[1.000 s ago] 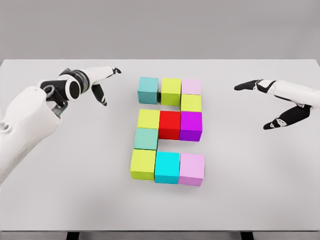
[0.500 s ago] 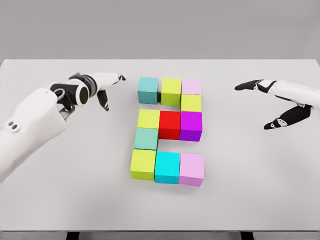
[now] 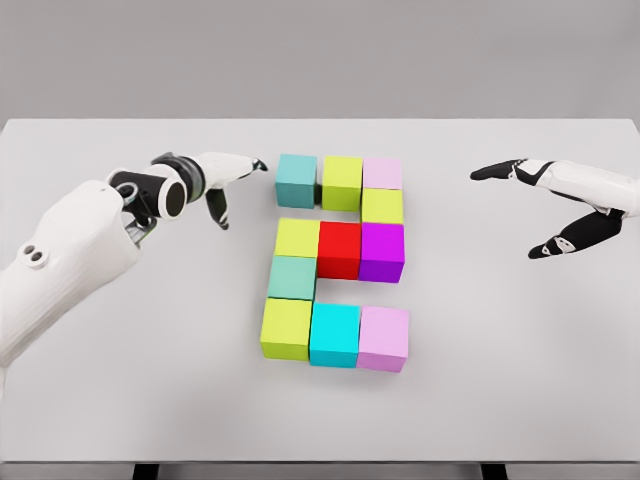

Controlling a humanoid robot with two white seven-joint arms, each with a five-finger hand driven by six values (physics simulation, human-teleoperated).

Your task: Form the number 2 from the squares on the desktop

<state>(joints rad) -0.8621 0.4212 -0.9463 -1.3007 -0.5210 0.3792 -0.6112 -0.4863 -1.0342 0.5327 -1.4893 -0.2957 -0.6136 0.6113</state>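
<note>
Bring the left hand [image 3: 225, 175], fingers spread and empty, squarely against the teal cube [image 3: 296, 176] side and nudge gently, without disturbing the adjoining green cube [image 3: 342, 182].

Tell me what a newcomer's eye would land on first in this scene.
The bright cubes at the middle of the white table, already laid out as a blocky number 2, with the red cube at its center. Next, the left hand, fingers spread, close to the teal cube at the figure's top left corner. The right hand hangs open at the far right.
</note>
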